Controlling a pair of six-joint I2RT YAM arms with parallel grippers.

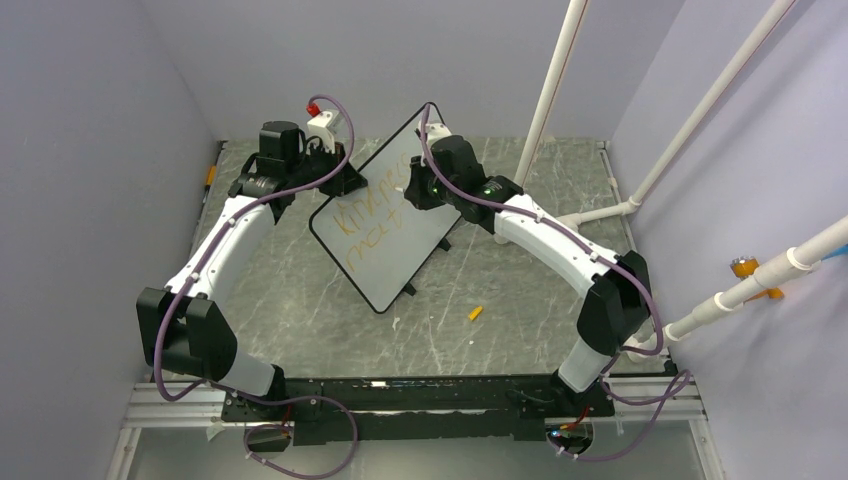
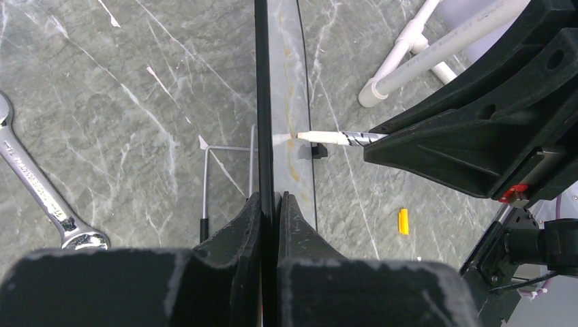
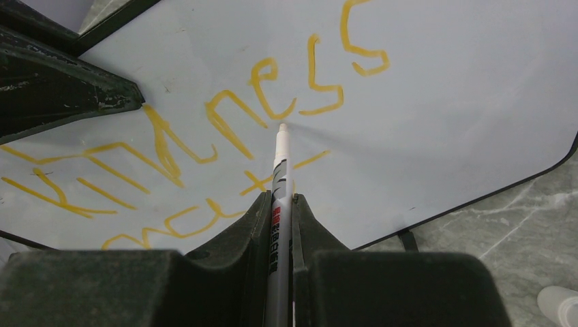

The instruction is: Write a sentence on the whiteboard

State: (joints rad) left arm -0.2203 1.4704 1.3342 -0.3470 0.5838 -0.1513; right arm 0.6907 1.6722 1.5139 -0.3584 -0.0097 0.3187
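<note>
marker (image 3: 280,163) tip at the whiteboard (image 3: 443,102), under the sentence's (image 1: 375,200) top line
my right pincer (image 3: 281,201) grips the marker, axis straight ahead into the whiteboard; my left pincer (image 2: 271,199) pinches its edge, above the counter (image 1: 520,330).

Pale lavender walls close the space in on the left (image 1: 90,150), at the back (image 1: 400,50) and on the right (image 1: 760,150). The counter (image 1: 500,350) is grey stone-patterned with white veins. White plastic pipes (image 1: 551,85) rise from its far right corner. An aluminium rail (image 1: 170,408) runs along its near edge. The light is soft and even.
</note>
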